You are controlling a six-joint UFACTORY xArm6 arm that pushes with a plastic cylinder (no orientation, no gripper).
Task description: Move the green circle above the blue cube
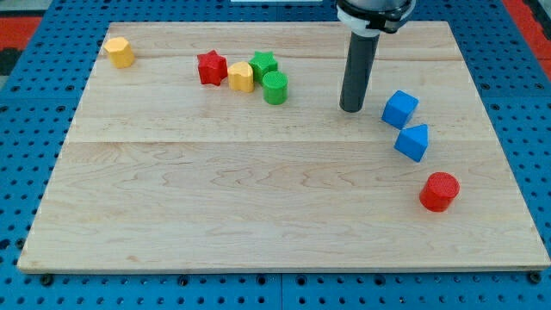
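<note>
The green circle [275, 88] stands on the wooden board [258, 198] left of centre near the view's top, touching a green star, with a yellow block [241, 77] a little to its left. The blue cube [399, 109] sits at the view's right. My tip [351, 109] rests on the board between them, a short way left of the blue cube and well to the right of the green circle, touching neither.
The green star [264, 64] and a red star [211, 68] flank the yellow block. A yellow hexagon [119, 52] lies at the top left. A blue triangle-like block [412, 142] sits just below the blue cube, a red cylinder [439, 191] lower right.
</note>
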